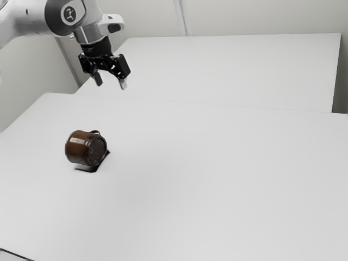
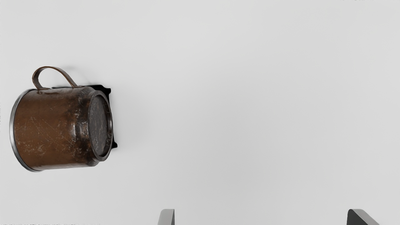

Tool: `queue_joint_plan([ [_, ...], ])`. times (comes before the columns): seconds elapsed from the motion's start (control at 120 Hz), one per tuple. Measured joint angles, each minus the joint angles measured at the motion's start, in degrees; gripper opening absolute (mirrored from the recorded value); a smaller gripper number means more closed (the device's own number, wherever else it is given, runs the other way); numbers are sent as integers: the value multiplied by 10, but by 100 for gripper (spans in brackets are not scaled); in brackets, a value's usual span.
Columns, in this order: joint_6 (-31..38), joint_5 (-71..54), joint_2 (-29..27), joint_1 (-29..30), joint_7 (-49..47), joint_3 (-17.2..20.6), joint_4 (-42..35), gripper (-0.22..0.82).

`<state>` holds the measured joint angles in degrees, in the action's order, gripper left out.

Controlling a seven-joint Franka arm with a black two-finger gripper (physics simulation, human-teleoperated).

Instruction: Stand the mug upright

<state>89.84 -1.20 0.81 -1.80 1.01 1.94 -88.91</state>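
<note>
White and smooth, the broad table (image 1: 206, 206) comes nearest the camera in the exterior view. Toward that view's left, a brown, scuffed, cylindrical metal mug (image 1: 79, 148) lies on its side on the table, its round dark base turned toward the exterior view's right and its looped handle (image 1: 95, 132) at the top. A flat black patch (image 1: 93, 168) shows at its lower edge. The white and grey robot arm (image 1: 30, 19) reaches in from the upper left, and its black fingers (image 1: 123, 84), tipped in grey, hang above the table, well apart from each other and from the mug. Behind stands a second flat white surface (image 1: 217, 70), with pale walls (image 1: 261, 16) beyond.

In the wrist view, the fingers (image 2: 167, 217) stand wide, with nothing held between them. The mug lies off to one side of them, untouched, with a silvery rim (image 2: 13, 125) round its mouth and its base facing the fingers' side
</note>
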Motion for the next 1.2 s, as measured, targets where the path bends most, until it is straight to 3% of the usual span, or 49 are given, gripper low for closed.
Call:
queue_joint_plan([
  [0.633,13,52,-14,69,0,1,-62,60],
  [0.925,43,88,14,110,53,1,-67,60],
  [1.2,63,130,30,193,130,1,-75,60],
])
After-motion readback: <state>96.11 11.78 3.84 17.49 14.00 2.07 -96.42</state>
